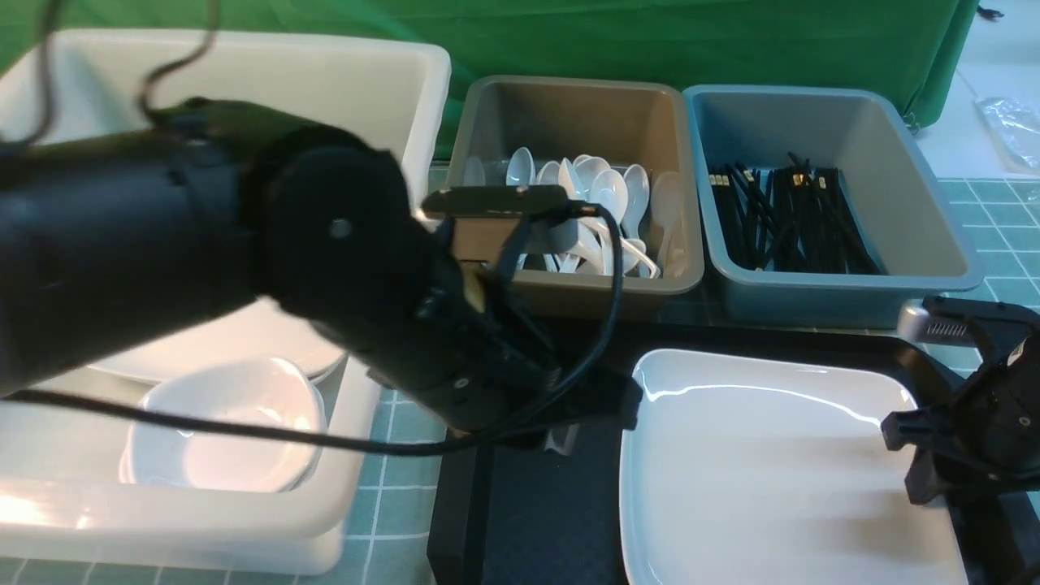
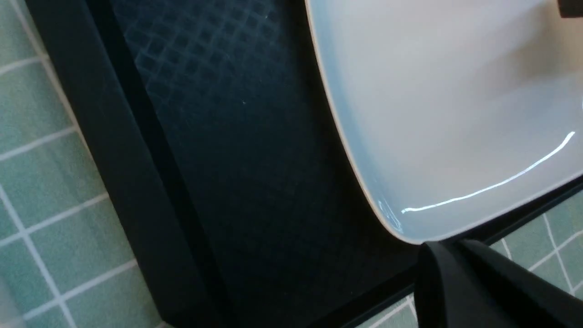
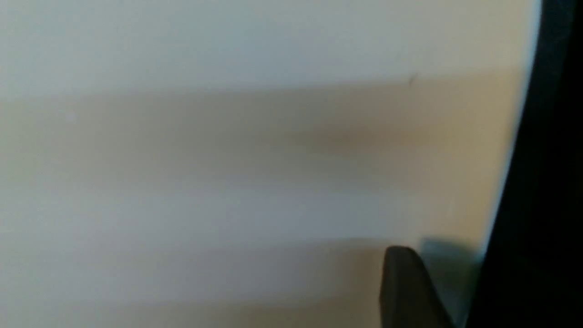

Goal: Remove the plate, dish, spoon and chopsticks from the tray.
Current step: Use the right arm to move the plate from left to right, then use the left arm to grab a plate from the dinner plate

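The large white square plate (image 1: pixel 764 471) lies on the black tray (image 1: pixel 536 520), towards its right side. My left gripper (image 1: pixel 627 400) is raised at the plate's far left corner. In the left wrist view its fingers (image 2: pixel 451 278) look pressed together, with the tip at the plate (image 2: pixel 446 100) corner above the tray (image 2: pixel 237 150). My right gripper (image 1: pixel 900 455) is at the plate's right edge with its prongs apart. One finger (image 3: pixel 405 287) hovers just over the plate (image 3: pixel 227 159) near its rim. No spoon, chopsticks or small dish shows on the tray.
A white tub (image 1: pixel 357 73) at the left holds plates and small white dishes (image 1: pixel 223 426). A grey-brown tub (image 1: pixel 569 106) behind the tray holds several white spoons. A blue-grey tub (image 1: pixel 829 122) holds black chopsticks. My left arm hides the tray's far left part.
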`<state>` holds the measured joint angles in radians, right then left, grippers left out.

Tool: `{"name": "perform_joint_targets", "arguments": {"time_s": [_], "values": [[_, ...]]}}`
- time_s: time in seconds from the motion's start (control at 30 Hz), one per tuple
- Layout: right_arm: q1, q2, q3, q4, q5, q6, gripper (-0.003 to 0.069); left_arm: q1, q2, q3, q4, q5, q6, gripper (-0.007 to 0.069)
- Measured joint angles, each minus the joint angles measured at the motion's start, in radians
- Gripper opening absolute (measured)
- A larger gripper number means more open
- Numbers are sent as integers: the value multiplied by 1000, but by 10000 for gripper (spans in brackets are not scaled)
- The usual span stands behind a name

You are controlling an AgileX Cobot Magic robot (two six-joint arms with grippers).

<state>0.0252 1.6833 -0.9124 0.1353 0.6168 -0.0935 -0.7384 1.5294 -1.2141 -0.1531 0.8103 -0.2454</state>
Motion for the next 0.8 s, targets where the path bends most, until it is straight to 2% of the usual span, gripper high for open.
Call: {"name": "perform_joint_targets", "arguments": {"time_s": [0.07, 0.17, 0.37, 0.53, 0.67, 0.8], "values": [[7, -16, 0, -5, 3, -5, 466, 0, 33, -30, 0, 10, 4, 13], [12, -65, 0, -5, 25, -4, 519, 0, 65, -63, 2, 14, 7, 13], [22, -207, 0, -5, 92, -3, 521, 0, 146, -123, 17, 39, 11, 13], [22, -419, 0, -5, 130, -1, 521, 0, 312, -317, 53, 65, 16, 15], [22, -516, 0, -5, 134, -1, 521, 0, 407, -425, 99, 75, 18, 46], [22, -614, 0, -5, 137, -1, 521, 2, 513, -498, 165, 51, 19, 192]]}}
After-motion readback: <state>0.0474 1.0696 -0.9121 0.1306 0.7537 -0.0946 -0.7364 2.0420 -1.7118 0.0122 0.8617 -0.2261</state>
